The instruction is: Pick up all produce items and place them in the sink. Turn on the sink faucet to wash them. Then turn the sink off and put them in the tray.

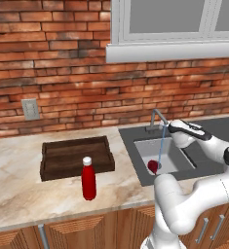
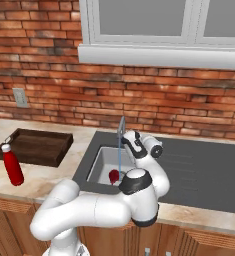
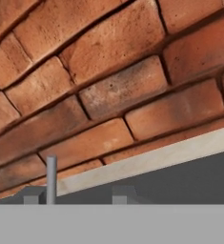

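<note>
End effector by faucet, grip state unclear; water falls on dark-red fruit in sink

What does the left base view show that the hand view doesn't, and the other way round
Left base view alone: the dark-red produce item in the sink under a running stream, the wooden tray, a red bottle, a wall outlet, and the gripper beside the faucet. Hand view alone: the bricks close up and tilted. Both: the brick wall and the faucet.
</note>
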### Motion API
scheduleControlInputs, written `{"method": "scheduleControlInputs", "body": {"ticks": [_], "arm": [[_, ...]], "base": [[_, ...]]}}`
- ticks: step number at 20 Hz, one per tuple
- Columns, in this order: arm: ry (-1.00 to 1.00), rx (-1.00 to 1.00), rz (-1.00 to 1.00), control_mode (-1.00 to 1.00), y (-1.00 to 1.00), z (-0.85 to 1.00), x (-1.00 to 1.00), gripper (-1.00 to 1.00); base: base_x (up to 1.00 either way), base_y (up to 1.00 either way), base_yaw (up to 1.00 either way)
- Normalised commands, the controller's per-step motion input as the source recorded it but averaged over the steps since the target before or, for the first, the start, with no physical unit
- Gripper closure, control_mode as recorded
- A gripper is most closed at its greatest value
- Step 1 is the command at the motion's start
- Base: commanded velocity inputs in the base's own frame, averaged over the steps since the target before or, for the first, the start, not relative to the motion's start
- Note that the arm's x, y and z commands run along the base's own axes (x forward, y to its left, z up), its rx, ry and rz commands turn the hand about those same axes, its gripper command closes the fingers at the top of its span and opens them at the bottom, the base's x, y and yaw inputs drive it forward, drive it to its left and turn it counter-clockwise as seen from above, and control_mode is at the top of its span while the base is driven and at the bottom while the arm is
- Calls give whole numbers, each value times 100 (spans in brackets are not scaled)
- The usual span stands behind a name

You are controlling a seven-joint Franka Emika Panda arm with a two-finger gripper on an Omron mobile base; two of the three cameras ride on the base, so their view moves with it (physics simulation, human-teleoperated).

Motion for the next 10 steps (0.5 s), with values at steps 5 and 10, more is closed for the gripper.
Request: {"method": "scheduleControlInputs", "body": {"ticks": [5, 10], "arm": [[1, 3, 0, -100, -74, -48, 0, 100], [0, 2, 0, -100, -17, -8, 1, 100]], "base": [[0, 0, 0], [0, 0, 0]]}}
